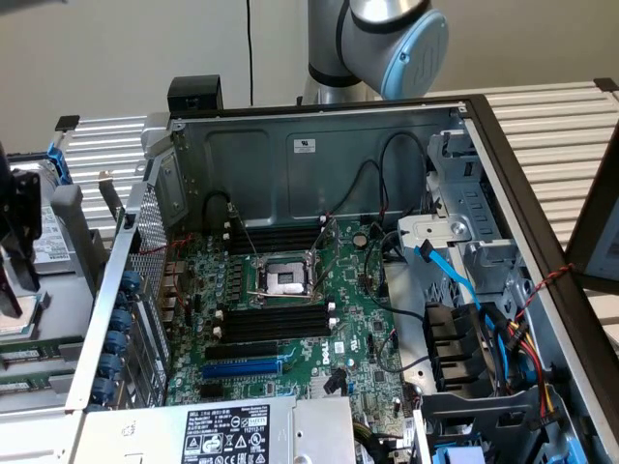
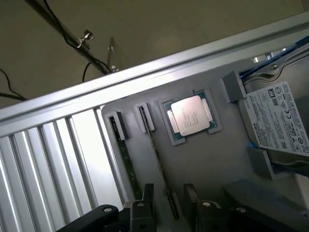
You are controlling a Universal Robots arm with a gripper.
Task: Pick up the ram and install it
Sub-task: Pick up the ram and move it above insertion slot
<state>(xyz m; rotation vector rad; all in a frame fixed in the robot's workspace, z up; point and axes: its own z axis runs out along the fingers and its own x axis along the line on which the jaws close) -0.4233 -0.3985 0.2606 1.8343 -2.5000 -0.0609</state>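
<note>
While the end effector point(image 2: 169, 195) hangs released over the gray holder tray point(image 2: 207, 164), note that its fingers point(image 2: 147, 193) stand on either side of the ram point(image 2: 155, 154). You see the ram seated on edge in the tray, beside a second ram stick point(image 2: 125, 154) and near the processor point(image 2: 190, 116).

The gripper point(image 2: 169, 193) is cut off at the wrist view's edge, as is the hard drive point(image 2: 277, 121). The ram point(image 2: 158, 159) stands edge-on, its chips and label hidden. The exterior view's top edge crops the robot arm point(image 1: 387, 43).
</note>
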